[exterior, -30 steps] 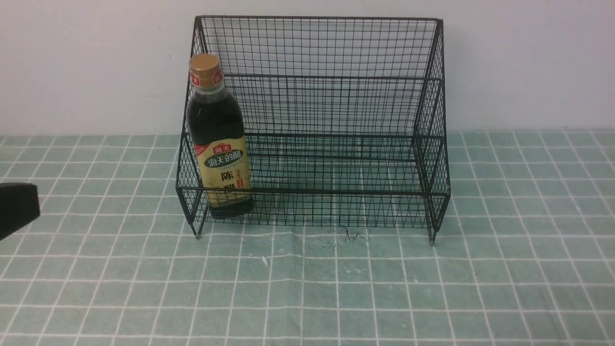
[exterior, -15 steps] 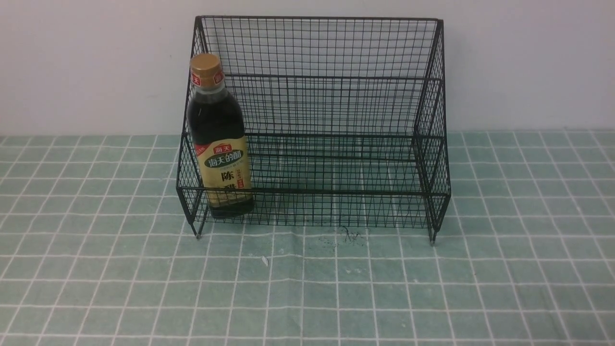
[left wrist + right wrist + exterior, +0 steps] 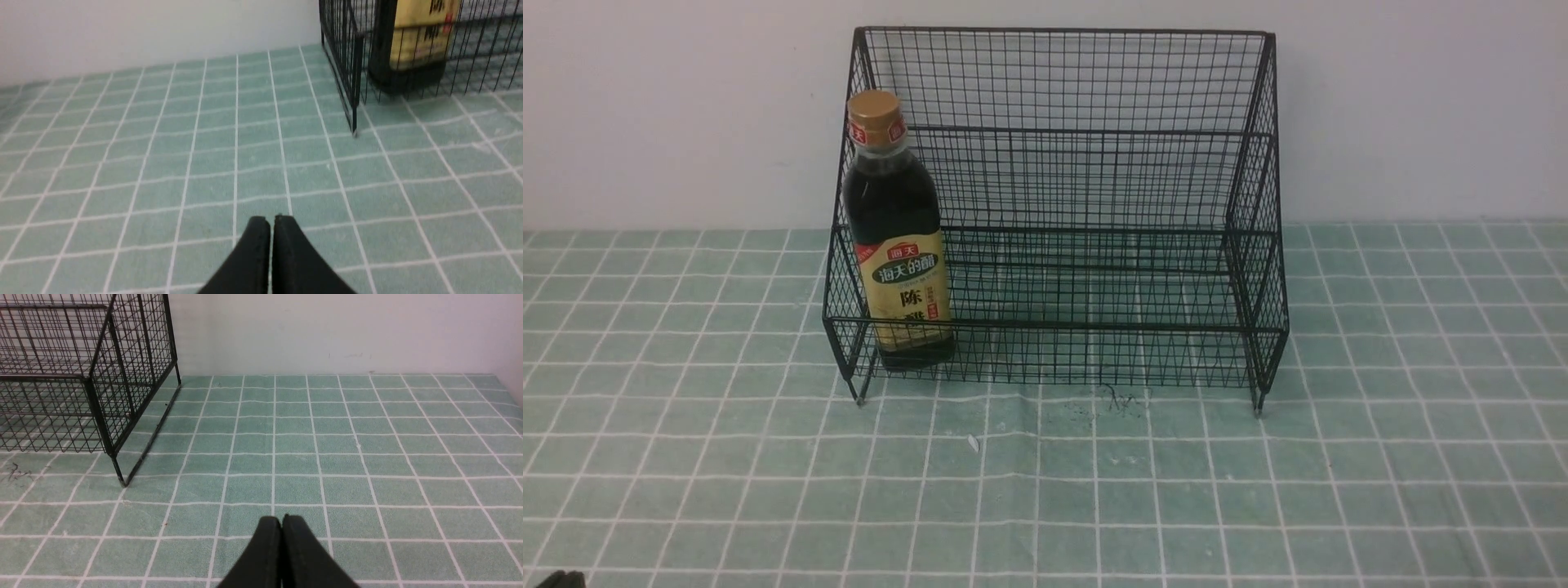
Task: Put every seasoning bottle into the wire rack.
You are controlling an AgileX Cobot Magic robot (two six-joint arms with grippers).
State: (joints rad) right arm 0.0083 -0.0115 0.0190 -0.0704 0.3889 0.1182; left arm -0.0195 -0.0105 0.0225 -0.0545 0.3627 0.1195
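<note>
The seasoning bottle (image 3: 894, 237) stands upright at the left end of the wire rack's (image 3: 1094, 327) lower tier, behind the low front rail. Its base and label also show in the left wrist view (image 3: 412, 45), inside the rack (image 3: 347, 61). My left gripper (image 3: 271, 218) is shut and empty over the cloth, well short of the rack's front-left foot. My right gripper (image 3: 282, 517) is shut and empty over the cloth, off the rack's (image 3: 102, 375) right end. Only a dark scrap of the left arm (image 3: 556, 580) shows in the front view; the right arm is out of that view.
A green checked tablecloth (image 3: 1094, 490) covers the table up to a white wall behind the rack. A small dark smudge (image 3: 1115, 400) and a white speck (image 3: 972, 443) lie on the cloth before the rack.
The left arm, seen at the front view's left edge one second ago, has drawn back out of view; only a scrap shows at the bottom left now. Bottle and rack have not moved.
</note>
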